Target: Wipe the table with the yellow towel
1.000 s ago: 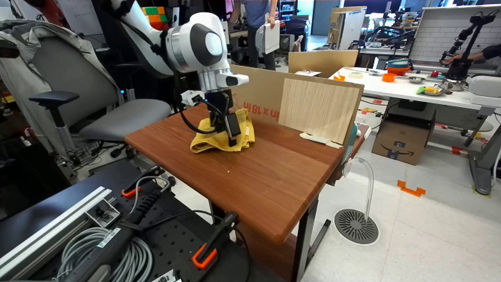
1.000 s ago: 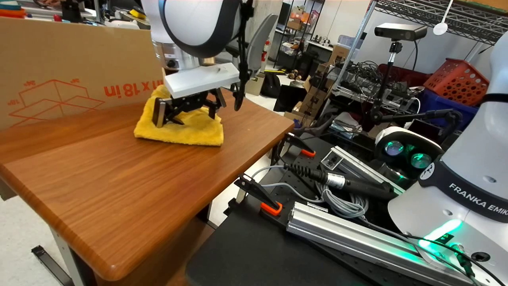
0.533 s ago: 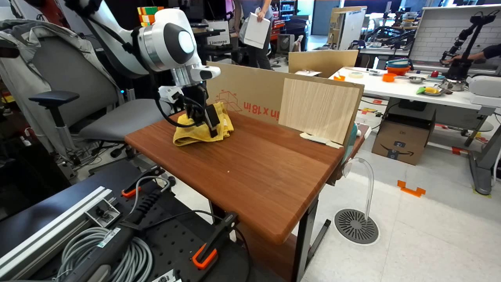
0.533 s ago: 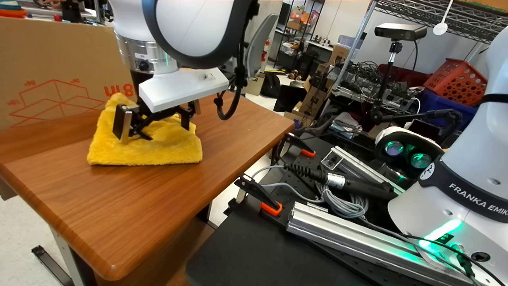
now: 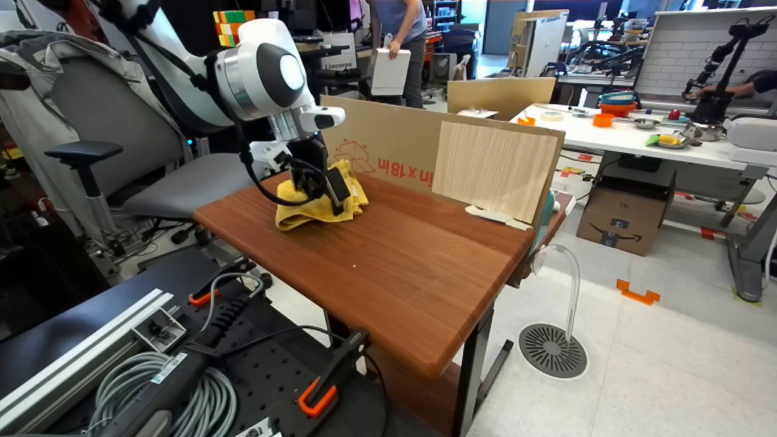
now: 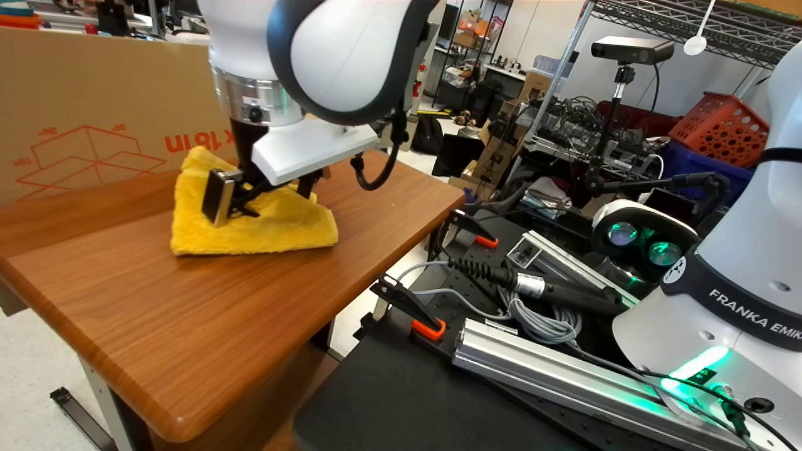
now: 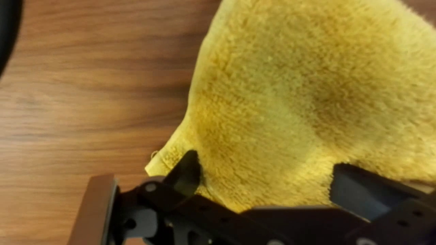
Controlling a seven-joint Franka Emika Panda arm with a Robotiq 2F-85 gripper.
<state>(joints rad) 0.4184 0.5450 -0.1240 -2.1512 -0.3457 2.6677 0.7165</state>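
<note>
The yellow towel lies folded on the brown wooden table, near the cardboard at the table's back; it also shows in an exterior view. My gripper points down and its fingers press onto the towel. In the wrist view the gripper has its fingertips wide apart, with towel fabric spread flat between and beyond them. One towel corner sticks out beside the left fingertip. The towel's underside is hidden.
A cardboard sheet stands along the table's back edge, with a pale wood panel leaning on it. A grey chair stands beyond the table's end. A black board with clamps, cables and an aluminium bar lies at the front.
The gripper and towel slid together across the table, leftward in both exterior views, then a little way back rightward in the last half second. The fingers stay apart.
</note>
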